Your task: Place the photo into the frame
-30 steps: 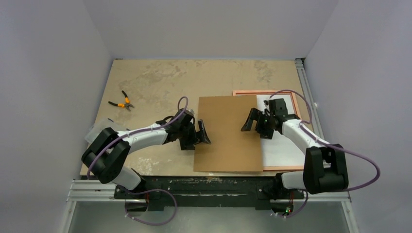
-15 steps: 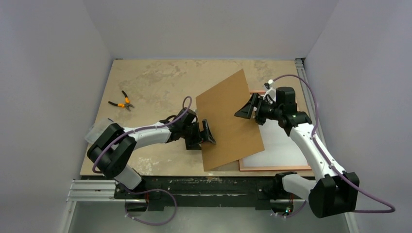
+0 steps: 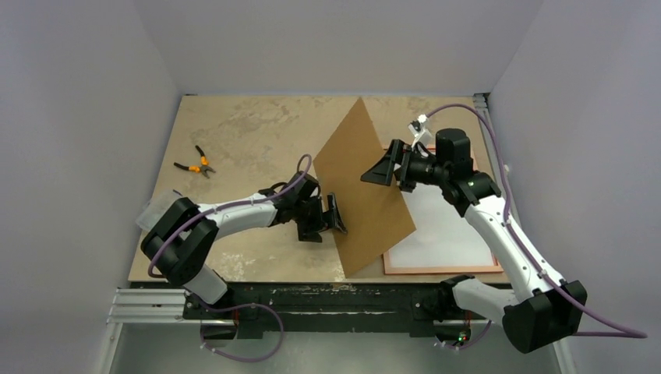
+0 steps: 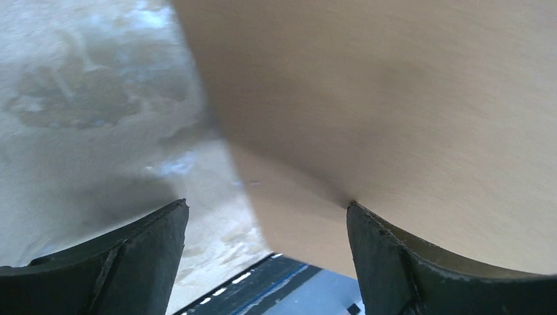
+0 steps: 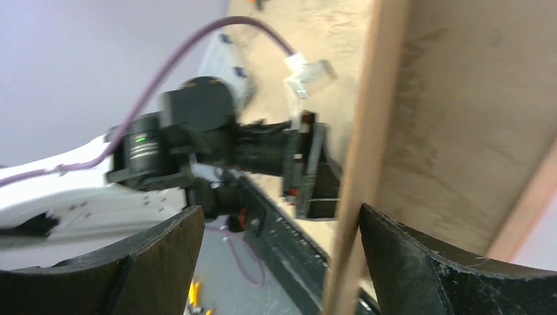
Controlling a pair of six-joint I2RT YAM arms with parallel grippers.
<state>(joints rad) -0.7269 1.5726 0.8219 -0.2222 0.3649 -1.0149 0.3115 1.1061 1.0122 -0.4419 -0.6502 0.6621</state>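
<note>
The frame [image 3: 444, 270] lies flat at the table's right, pale rim up. A white sheet [image 3: 448, 230] fills it, apparently the photo with its reverse side up. A brown backing board [image 3: 366, 195] stands steeply tilted, its lower left edge down by the frame. My left gripper [image 3: 334, 218] is open at the board's lower left; in the left wrist view, one fingertip [image 4: 355, 213] touches the board [image 4: 394, 98]. My right gripper [image 3: 382, 167] is open high on the board's right side. In the right wrist view, the board's thin edge [image 5: 364, 164] runs between the wide fingers [image 5: 420, 256].
Orange-handled pliers [image 3: 195, 164] lie at the table's left. A pale translucent thing [image 3: 156, 209] sits at the left edge beside the left arm. A metal rail [image 3: 335, 300] runs along the near edge. Walls close in on three sides.
The board was lying flat over the frame's left part and now stands tilted up on edge. My right gripper rose and swung left with it. The left gripper barely moved.
</note>
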